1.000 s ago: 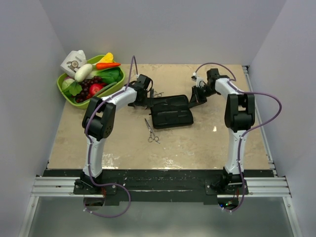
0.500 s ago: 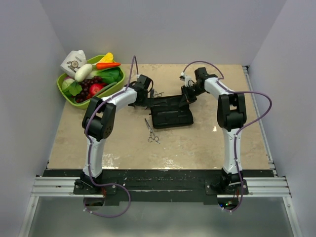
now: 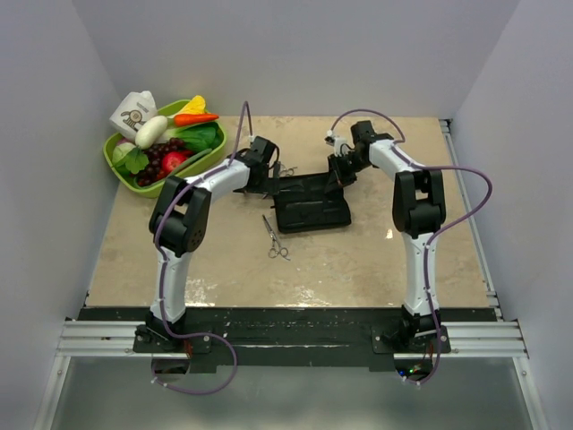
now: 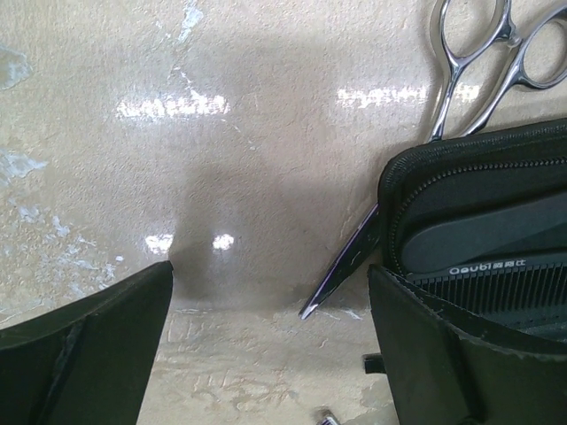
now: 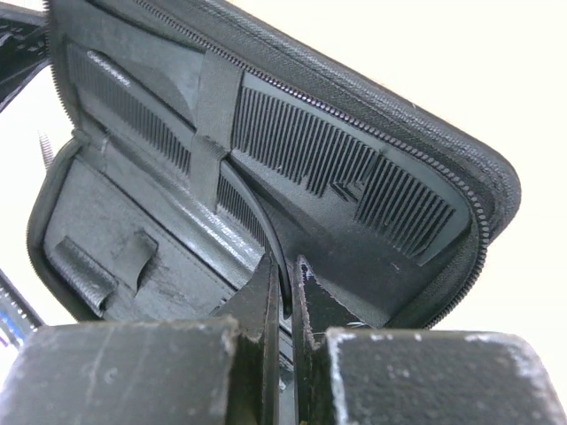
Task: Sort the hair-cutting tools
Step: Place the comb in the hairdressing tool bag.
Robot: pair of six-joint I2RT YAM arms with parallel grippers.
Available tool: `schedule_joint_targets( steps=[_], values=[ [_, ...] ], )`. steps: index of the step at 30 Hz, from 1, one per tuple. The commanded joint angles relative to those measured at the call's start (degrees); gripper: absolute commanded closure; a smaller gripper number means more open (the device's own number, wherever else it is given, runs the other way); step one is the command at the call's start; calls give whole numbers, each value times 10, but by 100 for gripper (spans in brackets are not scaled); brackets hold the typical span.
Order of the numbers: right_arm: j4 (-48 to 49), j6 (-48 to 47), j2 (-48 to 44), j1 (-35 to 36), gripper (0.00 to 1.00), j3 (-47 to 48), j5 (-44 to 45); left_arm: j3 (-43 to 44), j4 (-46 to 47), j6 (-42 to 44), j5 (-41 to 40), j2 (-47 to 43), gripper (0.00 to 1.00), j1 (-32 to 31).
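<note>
We see a black case (image 3: 309, 210) edged with fine zipper teeth. The comb (image 5: 345, 168) inside it is black too, finely ribbed. The scissors touching the case (image 4: 347, 257) and the scissors in front of the case (image 3: 275, 238) are shiny silver. Under the case, the tabletop (image 3: 358, 260) is mottled beige. Left of the case sits a green basket (image 3: 111, 158).

Left wrist view: scissors (image 4: 454, 93) rings clipped at 12 and 3 o'clock edges, mid-blade hidden under case (image 4: 461, 168) rim. Comb (image 4: 496, 232) cut off at 3 o'clock. Top view: same scissors too small to read, right gripper (image 3: 337, 179) fingertips lost against case.
</note>
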Motion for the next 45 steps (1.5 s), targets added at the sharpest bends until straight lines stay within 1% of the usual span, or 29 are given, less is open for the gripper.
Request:
schedule_joint_targets(
  steps=[1,5,6,7,9,10,14,16,19,22,26,30,31,32,33,35,36,37,38,39,40,41,43,44,45],
  values=[
    [49,-3,26,3,100,17,122,-13,8,2,64,17,3,-46],
    [53,6,25,3,100,18,164,-10,5,3,62,17,3,-48],
    [57,10,20,4,99,12,170,-9,6,3,62,17,3,-48],
    [63,16,16,3,95,8,178,-8,6,3,62,19,3,-48],
    [75,29,11,3,43,4,183,-9,5,3,62,21,3,-48],
    [75,31,9,3,2,6,182,-8,5,2,62,22,3,-48],
    [78,46,-23,4,2,4,211,-7,5,3,61,22,3,-49],
    [81,55,-45,3,2,-3,211,-8,4,4,58,20,3,-49],
    [83,65,-93,4,2,-5,218,-6,3,4,56,17,3,-49],
    [64,64,-128,8,1,6,220,-2,0,5,54,10,3,-48],
    [39,65,-169,36,2,25,232,1,-6,8,45,-6,3,-48],
    [24,64,-222,78,2,50,285,-9,-12,10,35,-42,3,-47],
    [28,68,-232,95,2,52,317,-11,-20,10,33,-48,3,-48],
    [57,74,-243,100,2,40,337,-12,-26,12,30,-55,3,-48],
    [84,107,-256,103,2,23,347,-15,-29,13,29,-71,2,-46],
    [139,138,-266,94,1,-9,344,-26,-35,15,33,-91,2,-44],
    [140,161,-255,89,2,-4,333,-31,-37,16,36,-112,2,-41],
    [131,169,-205,76,2,12,297,-38,-36,19,40,-125,2,-40],
    [93,172,-175,70,2,63,202,-41,-36,26,45,-136,1,-40],
    [64,172,-147,67,1,96,158,-43,-40,29,44,-157,1,-38],
    [38,179,-107,69,1,121,140,-45,-49,31,41,-169,1,-38],
    [44,189,-103,74,2,129,120,-44,-56,37,39,-178,0,-37],
    [76,203,-114,95,2,102,125,-47,-72,39,36,-207,0,-32],
    [103,206,-132,103,2,71,133,-50,-78,42,34,-216,0,-30],
    [106,206,-140,110,2,59,142,-53,-82,42,33,-235,0,-24]
  ],
)
